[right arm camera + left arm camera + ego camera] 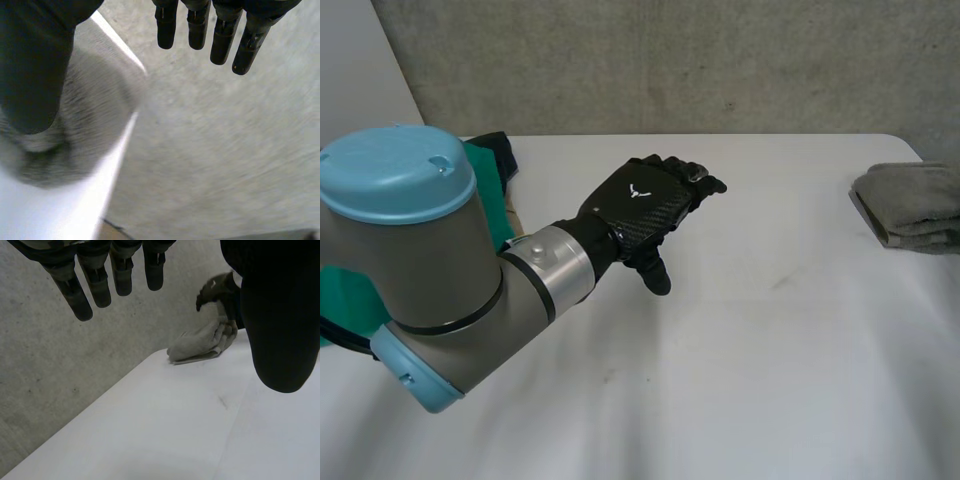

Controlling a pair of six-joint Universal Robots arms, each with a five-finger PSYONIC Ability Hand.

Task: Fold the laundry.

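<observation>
— What is the surface looking like?

— A white table [770, 380] is stretching across the head view. A rough grey concrete floor [720, 70] is showing beyond its far edge.

— And the laundry?

— A grey towel [912, 205] is lying folded in a thick stack at the table's right edge, close to the far corner. A green cloth [492, 205] is lying bunched at the left side, partly hidden behind the left arm [430, 270]. A dark cloth [502, 150] is sitting at its far end.

— What are the hands doing?

— The left hand [645, 212] is hovering over the middle of the table, back upward. Its fingers [95, 287] are hanging straight with the thumb apart, gripping nothing. The right hand [30, 65] is hanging over the grey towel beside the table's edge. Its fingers are straight and spread from the thumb, so it is likewise released. I cannot tell whether its thumb is touching the towel.

— How much room is showing?

— A broad stretch of white tabletop is lying between the left hand and the towel, and more is running toward the near edge. The towel and the green cloth are sitting well apart, at opposite sides.
</observation>
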